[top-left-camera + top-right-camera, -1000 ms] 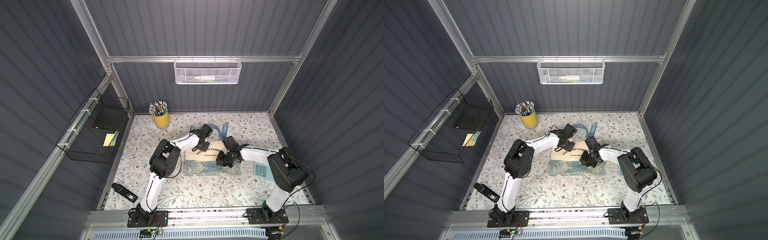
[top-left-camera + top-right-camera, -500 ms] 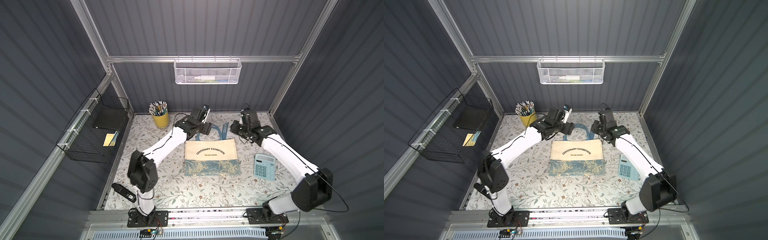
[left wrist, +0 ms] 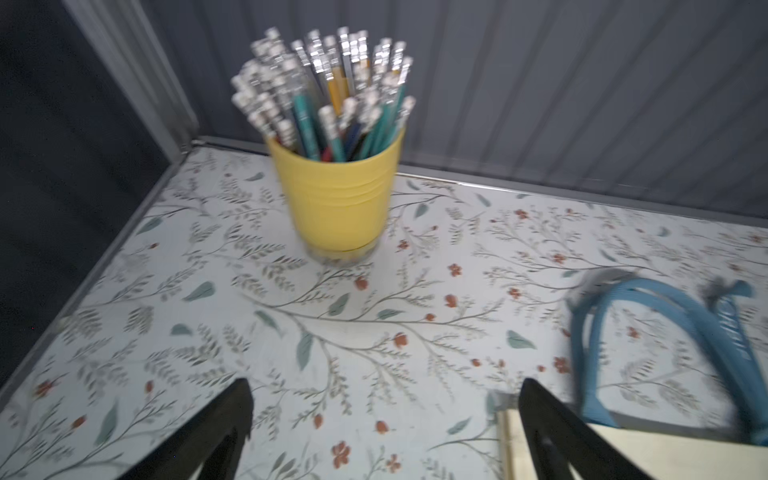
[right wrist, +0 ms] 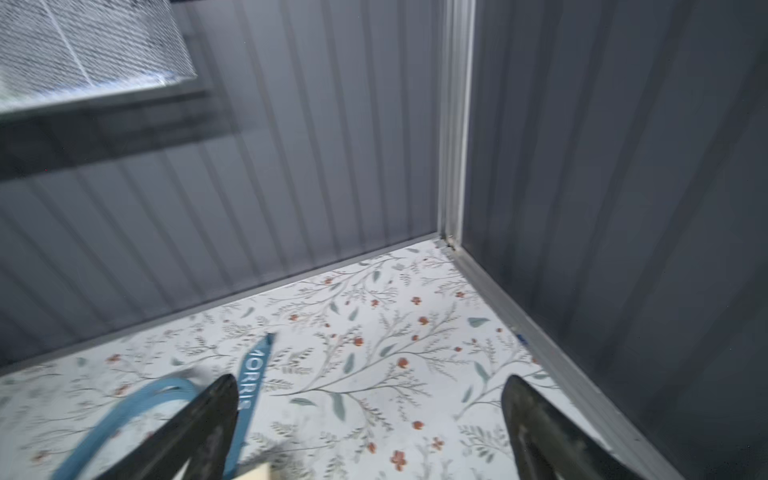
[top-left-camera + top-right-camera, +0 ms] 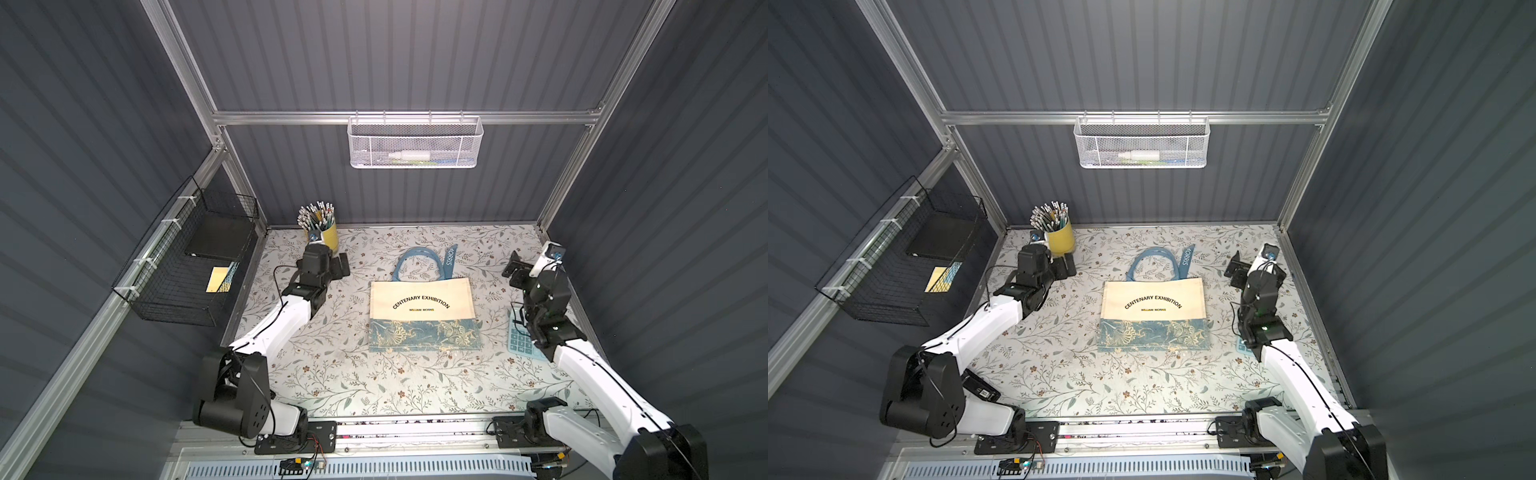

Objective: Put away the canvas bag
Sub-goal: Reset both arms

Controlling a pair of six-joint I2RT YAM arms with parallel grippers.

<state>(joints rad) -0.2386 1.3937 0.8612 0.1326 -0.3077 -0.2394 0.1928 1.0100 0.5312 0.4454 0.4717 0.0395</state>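
Evidently done with the handling and drawing back, the black left gripper (image 3: 384, 380) and right gripper (image 4: 369, 376) hang spread and empty, flanking the flat cream canvas bag (image 5: 422, 307).

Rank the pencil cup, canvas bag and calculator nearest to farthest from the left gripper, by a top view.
1. yellow pencil cup, right beside the left gripper, back-left corner.
2. canvas bag, in the middle.
3. calculator, far right edge.

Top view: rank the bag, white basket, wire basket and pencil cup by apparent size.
Wire basket, largest
Bag and white basket: about alike, and the basket hangs nearer the camera
Pencil cup, smallest
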